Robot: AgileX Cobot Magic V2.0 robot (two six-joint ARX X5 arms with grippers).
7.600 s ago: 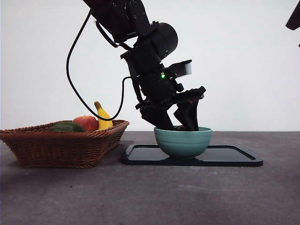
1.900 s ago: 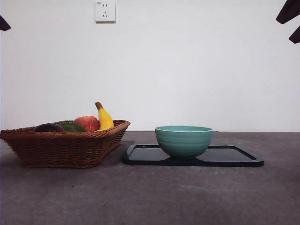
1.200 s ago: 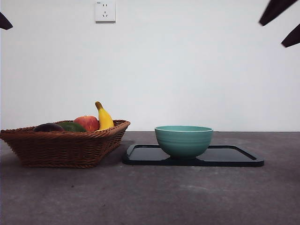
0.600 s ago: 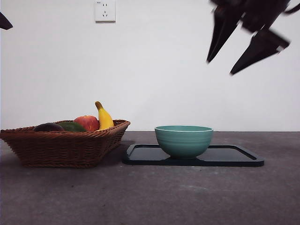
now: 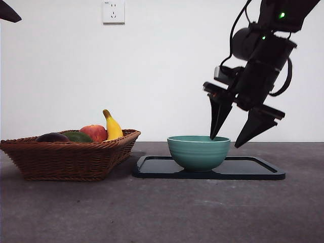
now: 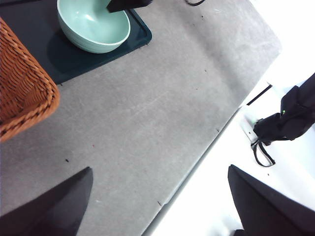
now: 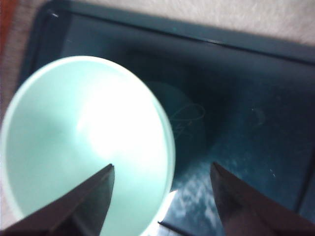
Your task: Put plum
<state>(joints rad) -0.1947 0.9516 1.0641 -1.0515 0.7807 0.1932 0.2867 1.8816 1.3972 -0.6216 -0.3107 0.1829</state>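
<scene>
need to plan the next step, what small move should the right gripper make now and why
Probably lower a little and close on the bowl rim: the right gripper hangs open astride that rim, one jaw over the empty inside, one outside over the tray. The plum already lies in the basket.

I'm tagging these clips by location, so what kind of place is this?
Probably a robot lab test bench: a bare grey table against a plain white wall with a socket, staged with a fruit basket and a bowl on a tray.
</scene>
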